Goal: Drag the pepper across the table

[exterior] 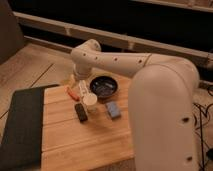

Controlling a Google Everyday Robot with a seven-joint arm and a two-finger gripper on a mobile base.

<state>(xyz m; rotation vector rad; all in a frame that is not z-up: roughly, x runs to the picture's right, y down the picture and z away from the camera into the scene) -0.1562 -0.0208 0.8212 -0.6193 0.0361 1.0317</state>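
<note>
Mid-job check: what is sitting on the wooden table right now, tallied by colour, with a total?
Orange-red: 1, the pepper
White: 2, the cup and the upright object by the pepper
Black: 2, the bowl and the small block
Blue: 1, the small pad
Total: 6
The tool is well above the table, near the pepper.
</note>
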